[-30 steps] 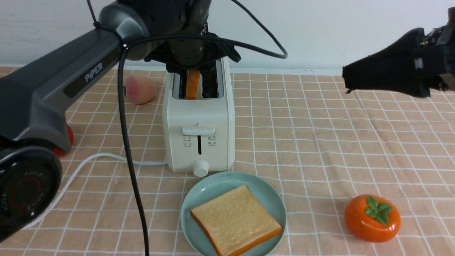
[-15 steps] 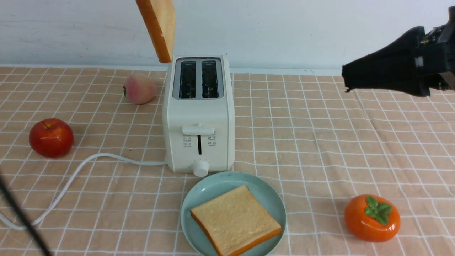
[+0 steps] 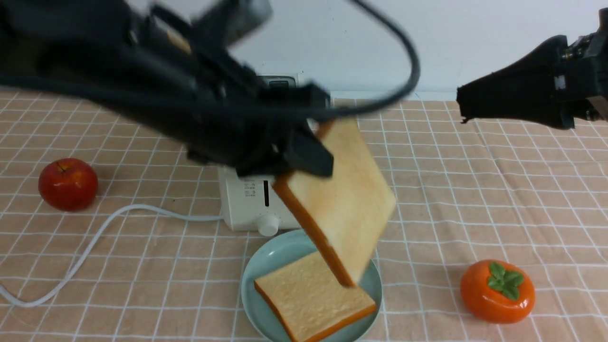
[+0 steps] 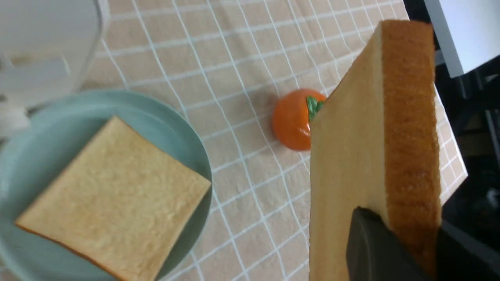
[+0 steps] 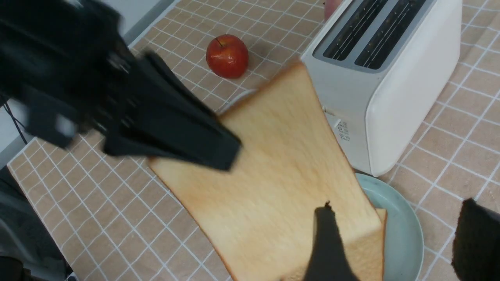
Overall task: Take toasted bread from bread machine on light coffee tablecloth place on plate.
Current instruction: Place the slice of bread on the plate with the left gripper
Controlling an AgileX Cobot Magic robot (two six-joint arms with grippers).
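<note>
Front view: your left gripper [image 3: 308,159] clamps the toasted bread [image 3: 349,199] by one edge, tilted above the plate [image 3: 251,280] — seemingly ready to lay flat. Your right gripper [image 5: 398,238] hangs empty, fingers apart.

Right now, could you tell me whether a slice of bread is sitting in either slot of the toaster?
No, in the right wrist view both slots of the bread machine show only dark, empty openings.

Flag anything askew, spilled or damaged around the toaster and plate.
Only the held slice looks askew: the left gripper pinches it at one edge, so it hangs steeply tilted, its low corner over the other slice lying flat on the plate. Nothing looks spilled or damaged.
</note>
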